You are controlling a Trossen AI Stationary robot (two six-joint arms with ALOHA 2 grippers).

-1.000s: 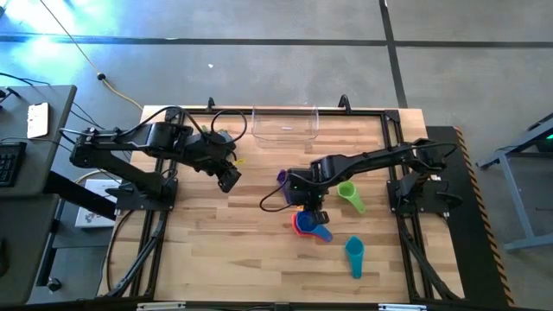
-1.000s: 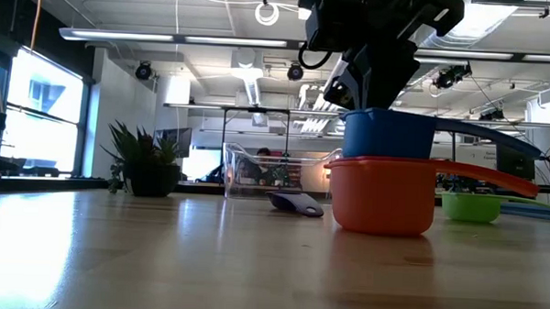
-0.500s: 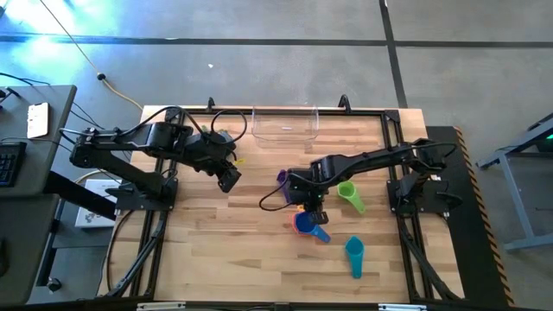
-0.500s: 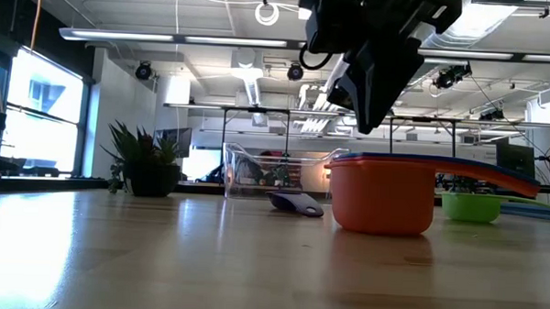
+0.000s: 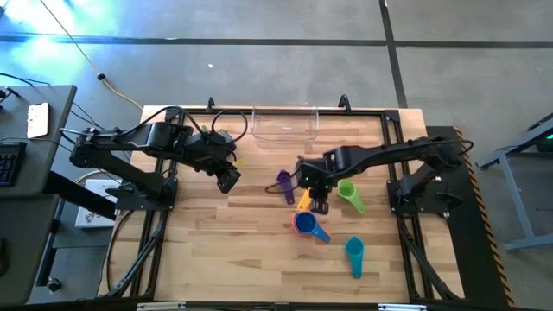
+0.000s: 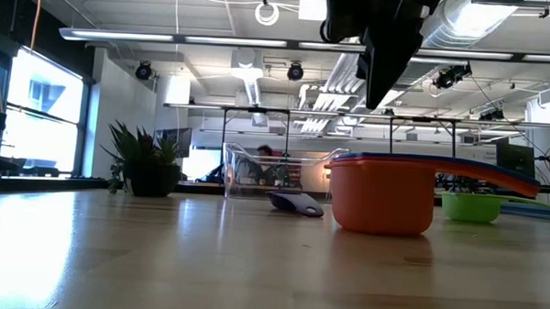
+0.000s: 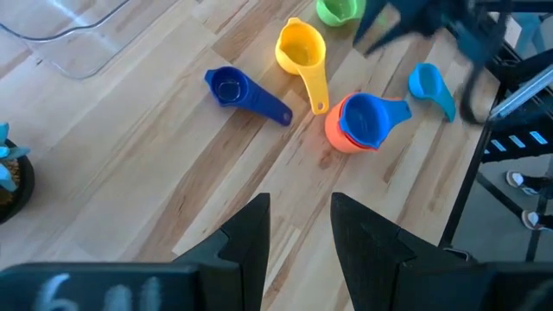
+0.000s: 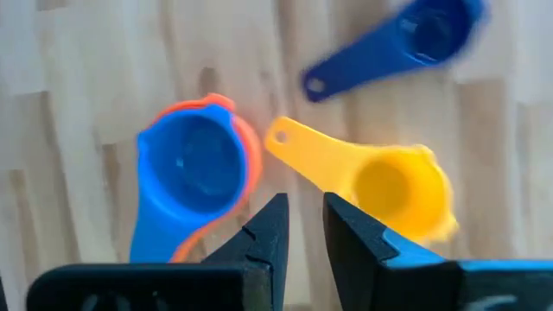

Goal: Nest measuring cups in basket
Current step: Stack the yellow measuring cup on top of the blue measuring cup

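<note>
Right wrist view: right gripper (image 8: pixel 301 226) narrow, empty; glossy round blue cup (image 8: pixel 188 168) nested in orange cup (image 8: pixel 244 149).

Bright, even overhead light. A blue-white glare washes the grey floor (image 5: pixel 52 26) in the high view. In the low view, window light glares off the pale wooden tabletop (image 6: pixel 33 247). The small dark-blue plastic scoop (image 8: pixel 397 47) is motion-blurred.

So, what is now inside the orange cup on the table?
The blue cup sits nested inside the orange cup, with only the orange rim showing around it. Anything beneath the blue cup is covered.
</note>
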